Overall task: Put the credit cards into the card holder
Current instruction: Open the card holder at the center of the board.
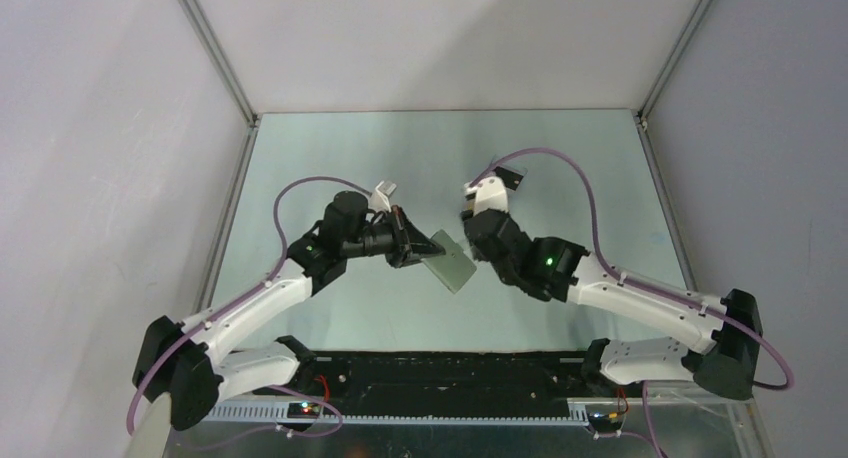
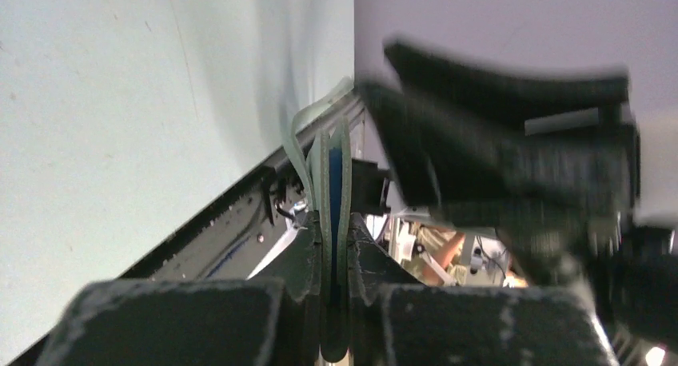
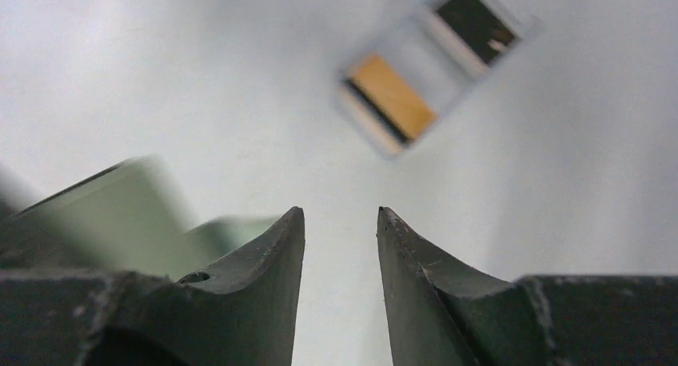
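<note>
- The left gripper (image 2: 333, 222) is clenching the card holder (image 1: 449, 263), with both fingers pressing on one end of it and keeping it off the table (image 1: 350, 158).
- In the top view the grey-green card holder is sitting between the two arms near the table's middle. Its long axis is running diagonally from the gripper at the far left toward the near right.
- In the left wrist view the card holder is showing edge-on and pointing away from the fingers. It is folded, with a strip of blue showing between its two leaves, which are parting slightly at the free end.
- The right gripper (image 3: 340, 214) is hanging just beside the card holder with its jaws released, a gap between them and nothing in it. Whether it is touching the holder cannot be told.
- Past those fingers, an orange card (image 3: 392, 97) and a black card (image 3: 477, 22) are lying end to end in a clear tray (image 3: 422, 58), which is slanting across the right wrist view.
- Any print on the cards or the holder is coming out too blurred to read.
</note>
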You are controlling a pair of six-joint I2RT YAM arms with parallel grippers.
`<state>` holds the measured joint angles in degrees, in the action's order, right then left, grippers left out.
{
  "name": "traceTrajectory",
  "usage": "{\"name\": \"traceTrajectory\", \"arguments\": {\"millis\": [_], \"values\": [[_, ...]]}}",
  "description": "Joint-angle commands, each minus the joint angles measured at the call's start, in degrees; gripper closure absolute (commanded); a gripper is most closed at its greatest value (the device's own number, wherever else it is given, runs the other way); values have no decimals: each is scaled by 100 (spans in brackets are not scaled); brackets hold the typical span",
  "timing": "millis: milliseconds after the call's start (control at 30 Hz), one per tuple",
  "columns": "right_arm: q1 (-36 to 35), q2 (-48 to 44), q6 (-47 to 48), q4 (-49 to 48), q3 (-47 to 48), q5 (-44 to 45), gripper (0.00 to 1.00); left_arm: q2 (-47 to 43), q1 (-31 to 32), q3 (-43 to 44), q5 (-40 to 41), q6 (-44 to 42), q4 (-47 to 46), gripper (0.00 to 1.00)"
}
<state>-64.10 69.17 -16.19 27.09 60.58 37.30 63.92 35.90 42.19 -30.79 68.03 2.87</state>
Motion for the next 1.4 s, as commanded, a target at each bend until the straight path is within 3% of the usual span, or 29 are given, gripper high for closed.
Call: {"name": "traceTrajectory", "arguments": {"millis": [0, 167, 267, 367, 500, 700, 967, 1167, 1267, 1367], "values": [[681, 28, 31, 585, 64, 411, 57, -349, 52, -45, -620, -17, 33, 100], [932, -19, 91, 566, 66, 273, 57, -359, 56, -154, -626, -57, 29, 100], [1321, -229, -11, 632, 67, -389, 56, -334, 54, -200, -619, -246, 56, 100], [1949, -579, -150, 550, -52, -2270, 54, -262, 56, -177, -529, -602, 326, 100], [2542, -951, -104, 429, -217, -4147, 49, -74, 51, -210, -505, -858, 399, 100], [2569, -801, 82, 570, -273, -5528, 38, 258, 49, -126, -473, -1269, 493, 100], [1696, -284, 39, 393, -263, -5589, 32, 284, 74, 83, -525, -1282, 543, 100], [1189, 157, -63, 438, -113, -4739, 31, 179, 71, 135, -560, -1199, 556, 100], [1191, 355, -268, 683, 53, -3978, 34, 120, 94, 134, -590, -1189, 560, 100], [1435, 440, -428, 710, 94, -3944, 41, 89, 101, 127, -609, -1187, 560, 100]]}}
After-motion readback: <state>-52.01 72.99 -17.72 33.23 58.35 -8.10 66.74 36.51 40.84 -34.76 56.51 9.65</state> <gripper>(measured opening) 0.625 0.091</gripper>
